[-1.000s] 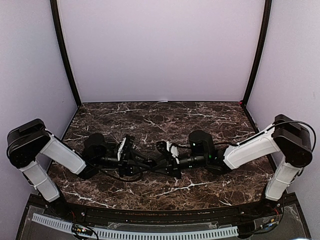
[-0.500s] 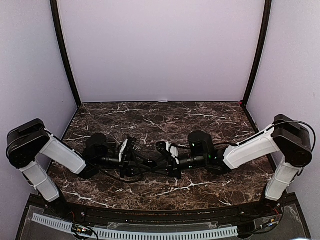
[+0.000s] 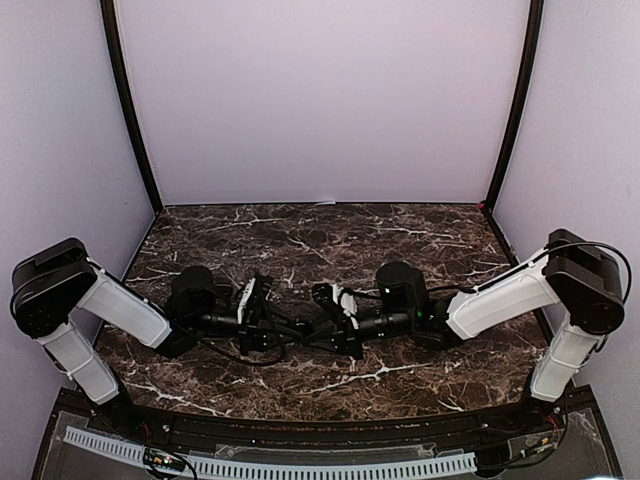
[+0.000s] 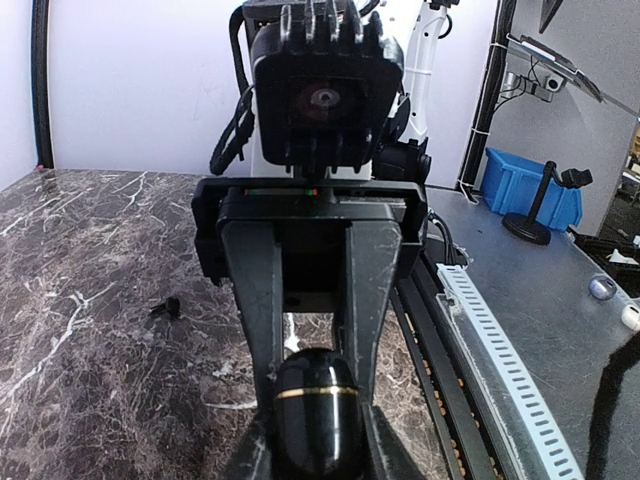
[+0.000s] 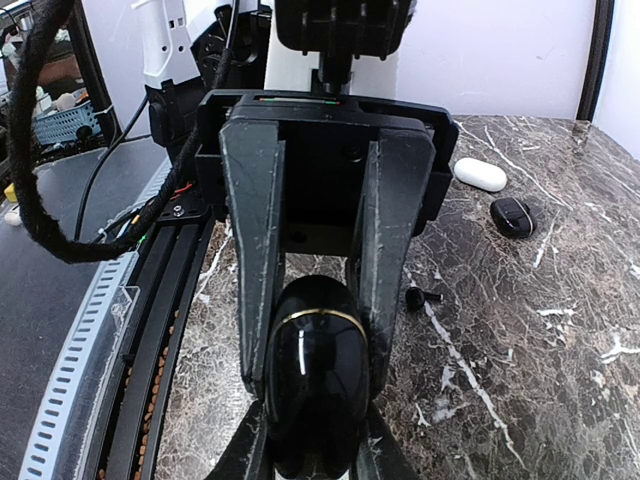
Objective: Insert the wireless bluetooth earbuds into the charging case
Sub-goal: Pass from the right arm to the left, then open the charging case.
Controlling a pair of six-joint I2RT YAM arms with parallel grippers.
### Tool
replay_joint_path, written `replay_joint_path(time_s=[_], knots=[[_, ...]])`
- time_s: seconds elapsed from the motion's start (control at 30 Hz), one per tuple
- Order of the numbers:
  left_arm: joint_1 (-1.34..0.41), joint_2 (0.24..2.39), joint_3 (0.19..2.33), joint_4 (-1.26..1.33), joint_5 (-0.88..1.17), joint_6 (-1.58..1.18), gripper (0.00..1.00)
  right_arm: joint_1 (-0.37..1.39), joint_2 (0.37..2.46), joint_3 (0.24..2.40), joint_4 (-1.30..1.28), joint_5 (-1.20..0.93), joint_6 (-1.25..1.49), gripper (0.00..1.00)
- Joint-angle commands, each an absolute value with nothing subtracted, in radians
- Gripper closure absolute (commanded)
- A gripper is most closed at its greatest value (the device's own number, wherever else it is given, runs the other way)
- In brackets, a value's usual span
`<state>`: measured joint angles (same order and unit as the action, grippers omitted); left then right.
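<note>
A glossy black egg-shaped charging case [image 4: 315,415] with a thin gold band is closed and held between both grippers at the table's near middle [image 3: 303,330]. My left gripper [image 4: 315,445] is shut on its near end, and the right gripper's fingers [image 4: 372,300] flank its far end. In the right wrist view my right gripper [image 5: 312,440] is shut on the same case [image 5: 315,385], with the left gripper's fingers [image 5: 252,300] on the other end. One small black earbud [image 5: 420,297] lies on the marble beside them; it also shows in the left wrist view [image 4: 165,308].
A closed white oval case [image 5: 480,174] and a black oval one [image 5: 513,216] lie further back on the marble table [image 3: 330,240]. A black rail and white cable strip [image 3: 270,465] run along the near edge. Side walls enclose the table.
My left gripper has closed further on the case. The right arm has barely moved.
</note>
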<state>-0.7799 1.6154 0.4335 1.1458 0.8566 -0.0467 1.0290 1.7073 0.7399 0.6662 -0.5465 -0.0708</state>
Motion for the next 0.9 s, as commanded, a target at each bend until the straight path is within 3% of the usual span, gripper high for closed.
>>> replay_joint_path(time_s=[0.0,0.2,0.87], knots=[[-0.788,1.576,0.439,1.135,0.893,-0.037,0.79,1.035,1.680,0.725,0.734,-0.516,-0.077,0.76],[-0.788,1.575,0.438,1.133,0.908,-0.032,0.81,1.028,1.664,0.694,0.779,-0.488,-0.059,0.63],[-0.795,1.559,0.434,1.108,0.923,-0.003,0.82,0.934,1.563,0.531,0.980,-0.318,0.038,0.60]])
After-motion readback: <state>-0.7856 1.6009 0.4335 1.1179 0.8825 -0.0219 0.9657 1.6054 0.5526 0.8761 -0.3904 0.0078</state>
